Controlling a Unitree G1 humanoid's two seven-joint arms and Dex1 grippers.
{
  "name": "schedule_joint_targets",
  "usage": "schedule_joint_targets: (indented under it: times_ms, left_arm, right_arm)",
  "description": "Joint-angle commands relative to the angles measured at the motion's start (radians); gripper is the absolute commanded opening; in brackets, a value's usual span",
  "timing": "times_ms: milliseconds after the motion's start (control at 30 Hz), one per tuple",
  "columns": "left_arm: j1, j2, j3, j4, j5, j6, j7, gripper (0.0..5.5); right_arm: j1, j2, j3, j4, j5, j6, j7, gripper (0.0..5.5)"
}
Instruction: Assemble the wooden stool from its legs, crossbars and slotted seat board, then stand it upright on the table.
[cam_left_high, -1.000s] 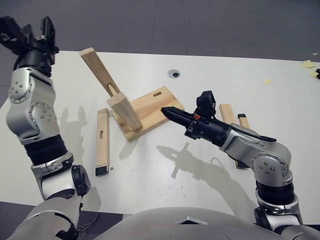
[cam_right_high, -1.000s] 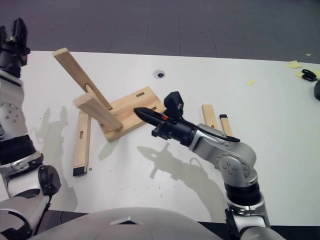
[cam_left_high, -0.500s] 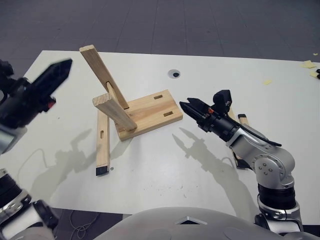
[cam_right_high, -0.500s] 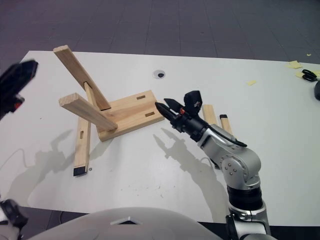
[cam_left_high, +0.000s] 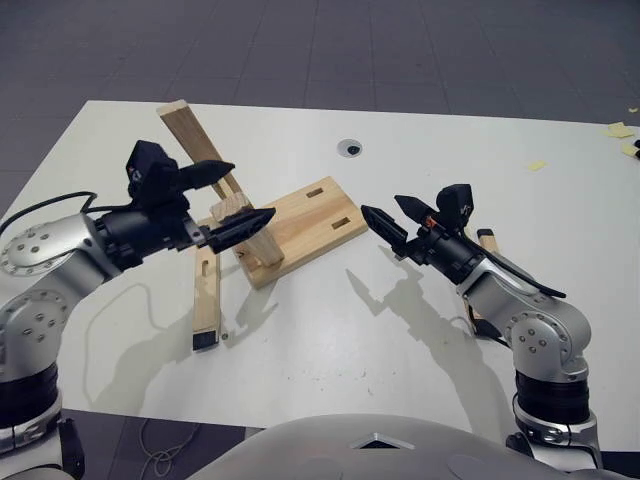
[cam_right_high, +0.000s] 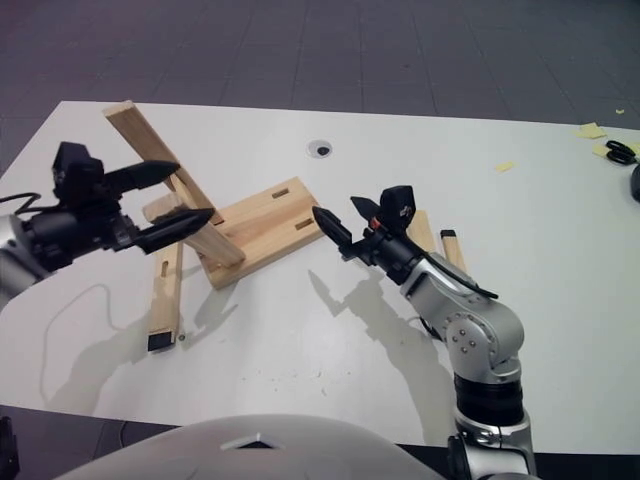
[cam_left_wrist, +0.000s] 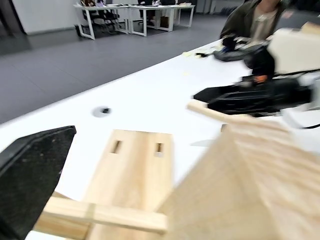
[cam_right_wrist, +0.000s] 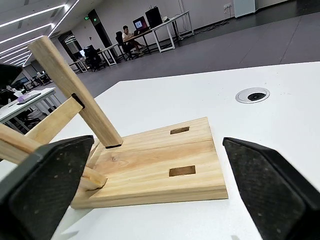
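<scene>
1. Left gripper (cam_left_high: 250, 190): open, fingers spread wide. It hangs over the two fitted legs. The lower finger crosses in front of the near leg's top end; whether it touches the wood cannot be told.
2. Right gripper (cam_left_high: 382, 206): open, holding nothing, raised above the table (cam_left_high: 330, 330). Its tips point at the seat board's nearest corner, just short of it.
3. Seat board (cam_left_high: 300, 222): lies flat between the two grippers. Its two open slots (cam_right_wrist: 182, 170) face the right gripper.
4. Near leg (cam_left_high: 247, 228): seated in the board's end under the left gripper, leaning.
5. Far leg (cam_left_high: 188, 128): also seated in the board, slanting up and away beyond the left gripper's upper finger.
6. Crossbar (cam_left_wrist: 100, 215): a thin bar joining the two fitted legs.
7. Loose leg (cam_left_high: 206, 290): flat on the table below the left gripper, slotted, with a dark cap at its near end.
8. Second loose leg (cam_left_high: 452, 226): behind the right gripper, partly hidden by that arm.
9. Dark-tipped piece (cam_left_high: 487, 242): just beside the second loose leg, also behind the arm.
10. Cable hole (cam_left_high: 349, 148): in the tabletop, beyond both grippers.
11. Yellow paper scraps (cam_left_high: 535, 164): well off to the right gripper's outer side, near the table's far edge.
</scene>
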Motion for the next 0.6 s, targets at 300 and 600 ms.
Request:
schedule_joint_targets:
  times_ms: [300, 600]
  left_arm:
    - [-0.36, -0.2, -0.227, 0.487, 0.558, -0.522, 0.127, 5.4]
    - [-0.487, -0.342, -0.211, 0.222, 0.533, -0.383, 0.253, 5.4]
  right_arm:
    - [-0.148, -0.017, 0.087, 0.143, -0.225, -0.051, 0.028, 5.35]
    - [-0.141, 0.008, 0.045, 0.143, -0.251, -0.053, 0.036, 5.35]
